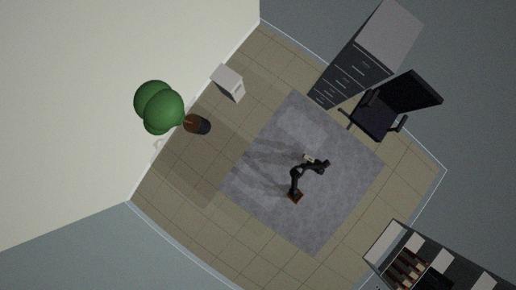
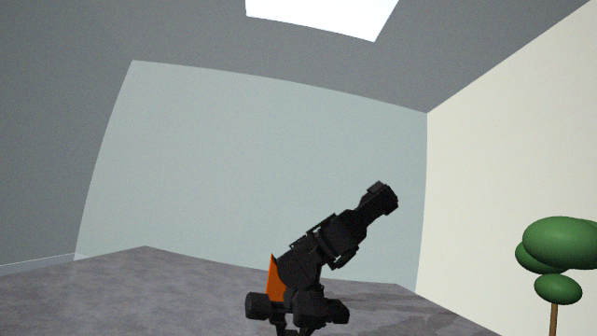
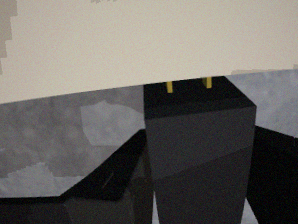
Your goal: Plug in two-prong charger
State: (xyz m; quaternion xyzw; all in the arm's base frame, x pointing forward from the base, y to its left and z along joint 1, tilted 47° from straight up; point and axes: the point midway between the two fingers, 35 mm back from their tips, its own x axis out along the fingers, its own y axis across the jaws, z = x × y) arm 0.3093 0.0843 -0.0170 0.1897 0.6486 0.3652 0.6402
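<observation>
The charger is a dark block with two yellow prongs pointing up the wrist view. My gripper is shut on the charger, with a dark finger on each side of it. The cream power strip fills the top of the wrist view and is a small pale block beside the arm in the top view. Its edge covers the far ends of the prongs; only short lengths near the charger show. The outlets are hidden, so I cannot tell whether the prong tips are in one.
The arm's orange base stands on the grey rug. Away from the arm are a drawer cabinet, an office chair, a potted plant, a small white cabinet and a shelf unit.
</observation>
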